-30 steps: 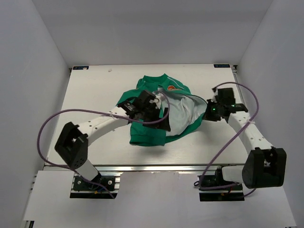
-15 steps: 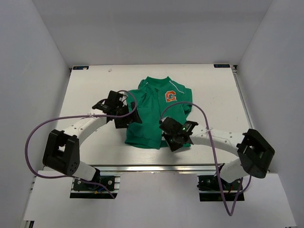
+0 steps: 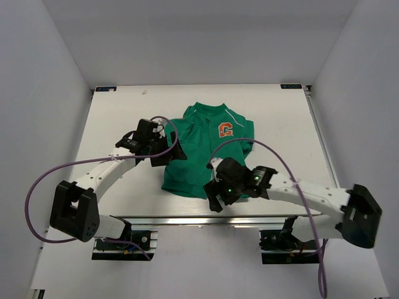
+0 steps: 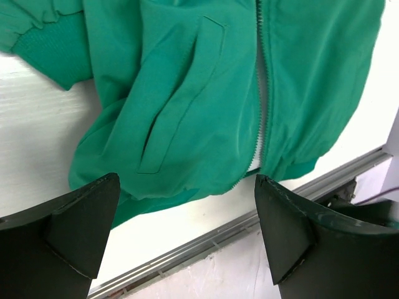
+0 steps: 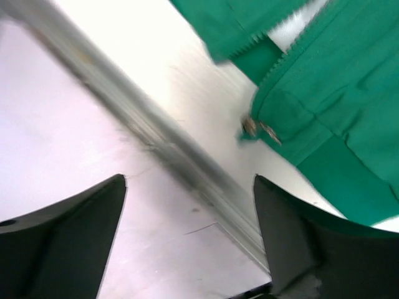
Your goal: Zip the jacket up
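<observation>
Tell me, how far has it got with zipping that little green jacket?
Done: the jacket lies flat, front panels brought together, G patch up. In hand: nothing is gripped; the left gripper and right gripper are both open, the right one near the hem by the zipper pull. To do: the zip itself, as white lining shows between the unjoined teeth.

White desk (image 3: 118, 118), aluminium rail (image 3: 187, 220) along near edge. Plain pale grey walls (image 3: 199, 43) at back, left, right. Small blue labels (image 3: 290, 86) at both far desk corners. Light even, soft shadows only.
</observation>
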`<move>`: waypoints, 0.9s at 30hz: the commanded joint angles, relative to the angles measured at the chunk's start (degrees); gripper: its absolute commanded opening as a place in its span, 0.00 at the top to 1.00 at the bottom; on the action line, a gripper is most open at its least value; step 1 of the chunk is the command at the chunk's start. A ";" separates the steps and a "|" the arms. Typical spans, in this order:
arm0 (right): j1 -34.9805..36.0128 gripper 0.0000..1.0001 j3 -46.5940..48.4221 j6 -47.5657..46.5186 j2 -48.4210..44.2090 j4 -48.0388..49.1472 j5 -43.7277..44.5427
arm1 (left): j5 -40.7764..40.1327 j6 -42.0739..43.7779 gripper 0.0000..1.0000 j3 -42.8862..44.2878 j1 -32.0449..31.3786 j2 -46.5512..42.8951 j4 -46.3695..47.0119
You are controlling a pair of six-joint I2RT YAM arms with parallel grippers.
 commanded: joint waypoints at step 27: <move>-28.48 0.11 -5.35 0.09 12.52 17.74 1.66 | 9.52 -2.06 0.02 -5.97 -5.03 15.03 18.11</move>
